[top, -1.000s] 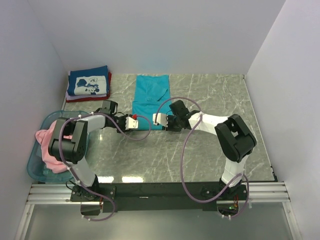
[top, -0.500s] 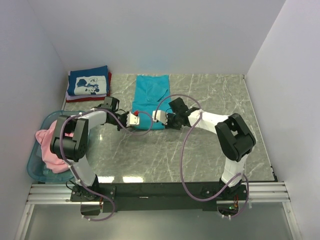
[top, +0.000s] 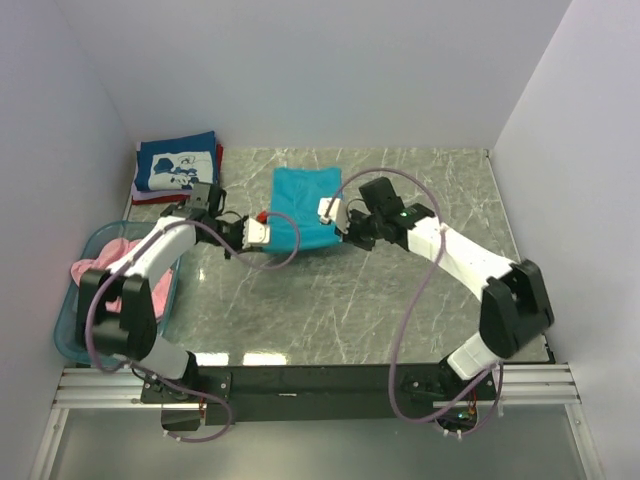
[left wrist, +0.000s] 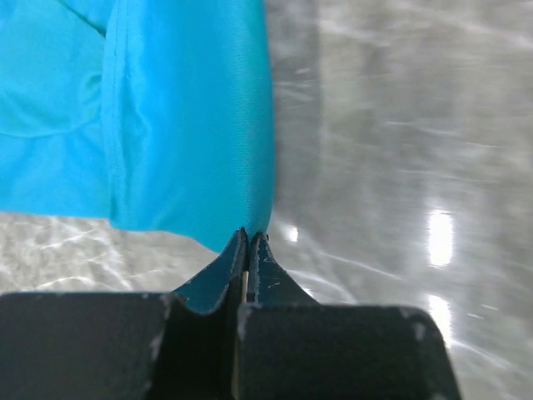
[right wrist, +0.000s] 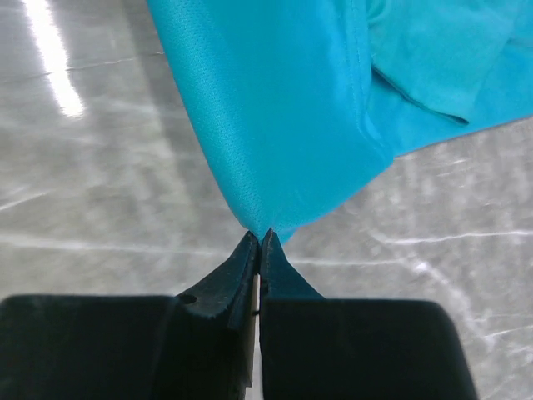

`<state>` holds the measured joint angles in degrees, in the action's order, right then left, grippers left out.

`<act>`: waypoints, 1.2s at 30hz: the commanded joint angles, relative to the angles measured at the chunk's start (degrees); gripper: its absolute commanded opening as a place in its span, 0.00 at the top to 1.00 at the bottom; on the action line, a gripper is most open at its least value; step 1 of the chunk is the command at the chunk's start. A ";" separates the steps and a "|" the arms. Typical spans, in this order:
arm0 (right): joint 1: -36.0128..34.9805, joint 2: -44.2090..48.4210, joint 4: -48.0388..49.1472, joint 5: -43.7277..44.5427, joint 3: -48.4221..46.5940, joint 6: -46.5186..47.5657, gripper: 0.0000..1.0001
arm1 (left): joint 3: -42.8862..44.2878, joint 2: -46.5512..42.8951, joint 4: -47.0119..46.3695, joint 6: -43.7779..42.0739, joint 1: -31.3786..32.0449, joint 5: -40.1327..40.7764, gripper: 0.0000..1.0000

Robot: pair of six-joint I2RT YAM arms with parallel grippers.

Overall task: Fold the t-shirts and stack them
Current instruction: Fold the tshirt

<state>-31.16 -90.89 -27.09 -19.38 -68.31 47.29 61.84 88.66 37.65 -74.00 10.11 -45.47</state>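
The teal t-shirt lies at the back middle of the table, its near part lifted and folded toward the back. My left gripper is shut on its near left corner. My right gripper is shut on its near right corner. Both corners hang above the table. The navy t-shirt with white print lies folded on the red one at the back left. The pink t-shirt is bunched in the basket.
The translucent light-blue basket stands at the left edge of the marble-patterned table. White walls close the back and both sides. Purple cables loop over both arms.
Both grippers have lifted the shirt's near edge and drawn the shirt slightly toward the front, so the teal shirt looks shorter. Both arms have risen.
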 commanded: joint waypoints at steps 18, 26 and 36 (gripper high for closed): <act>2.23 8.03 -22.13 -12.88 -5.76 0.70 1.00 | 10.48 -3.98 27.06 3.68 1.94 -6.99 0.99; 7.60 -13.51 -18.00 -11.92 -14.38 0.70 1.00 | 23.22 18.55 15.19 21.66 -0.62 -6.47 0.99; 7.87 -24.94 -16.06 -8.30 -18.61 -3.86 1.00 | 22.45 29.90 6.92 32.60 -0.79 -2.43 0.95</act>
<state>-23.38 -115.68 -43.29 -28.82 -83.33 45.89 85.52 119.52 47.75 -46.06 9.61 -49.36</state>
